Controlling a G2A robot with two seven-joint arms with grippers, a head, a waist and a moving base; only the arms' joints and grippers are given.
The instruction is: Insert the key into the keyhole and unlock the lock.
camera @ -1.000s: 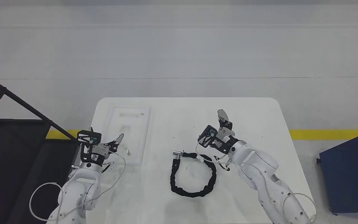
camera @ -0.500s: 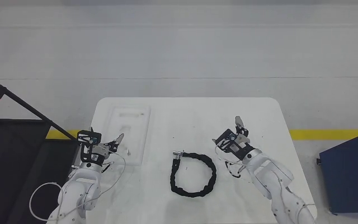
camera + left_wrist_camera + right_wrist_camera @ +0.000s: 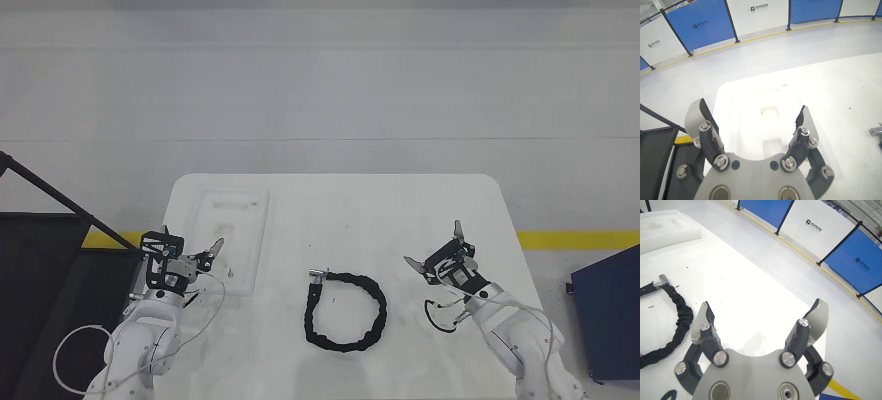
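Resting on the white table (image 3: 400, 215) near its middle, the black chain lock (image 3: 345, 312) lies curled in a closed loop, with its silver metal cylinder (image 3: 318, 273) at the loop's far-left corner, flat on the tabletop and touched by neither arm. From the right wrist view the fabric-sleeved chain (image 3: 680, 321) bends away from the cylinder (image 3: 663, 279), and the left wrist view catches the same cylinder (image 3: 874, 131) at its edge. The right gripper (image 3: 434, 245) is over the table's right part, well apart from the loop, its two fingers spread wide with bare tabletop between them (nothing is held, as its own wrist view (image 3: 762, 305) confirms). The left gripper (image 3: 190, 242) sits at the table's left side, against the left edge of a white foam tray (image 3: 232, 235), and its fingers are likewise spread wide and hold nothing; its wrist view (image 3: 753, 109) looks between the ribbed pads onto the tray (image 3: 772, 98) and its shallow rectangular recesses. A thin dark sliver (image 3: 762, 113) lies at the edge of one recess, too small to tell what it is. The tray (image 3: 664, 232) lies to the left of the chain, apart from it.
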